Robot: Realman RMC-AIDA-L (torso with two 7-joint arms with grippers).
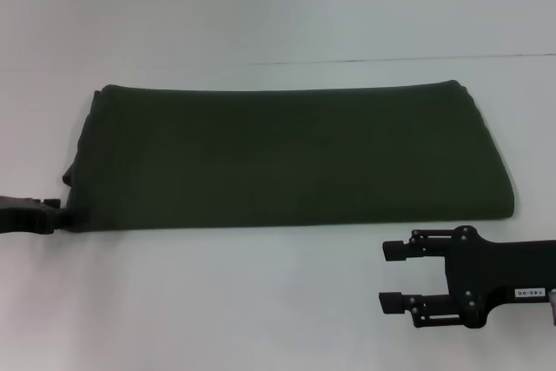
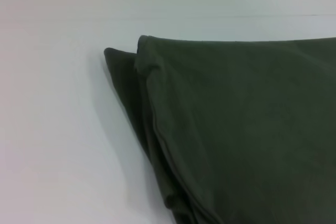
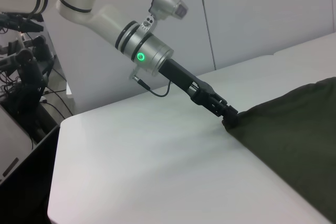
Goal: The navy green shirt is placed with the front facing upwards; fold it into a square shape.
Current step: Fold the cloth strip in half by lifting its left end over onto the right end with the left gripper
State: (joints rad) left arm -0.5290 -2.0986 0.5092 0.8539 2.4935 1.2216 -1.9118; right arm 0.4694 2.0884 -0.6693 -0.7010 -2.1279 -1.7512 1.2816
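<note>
Already folded lengthwise, the navy green shirt [image 1: 287, 155] lies as a long, wide band across the middle of the white table [image 1: 261, 301], its plain dark surface facing up with no lettering showing. Its far edge runs nearly straight, and its right end slants outward toward the near right corner. At the shirt's left end the layers are stacked unevenly: the left wrist view shows one lower layer [image 2: 123, 85] poking out beyond the top layer's rounded corner, with soft folds running down that edge. The left gripper [image 1: 54, 211] sits at the near left corner of the shirt, low on the table, its tip right against the cloth; in the right wrist view that same gripper [image 3: 229, 115] meets the corner, where the fabric bunches around its fingertips, and it is partly open and still opening. The right gripper [image 1: 395, 277] hovers over bare table just beyond the shirt's near right corner, apart from the cloth, its two black fingers [image 1: 401, 249] spread wide and holding nothing, pointing toward the robot's left
</note>
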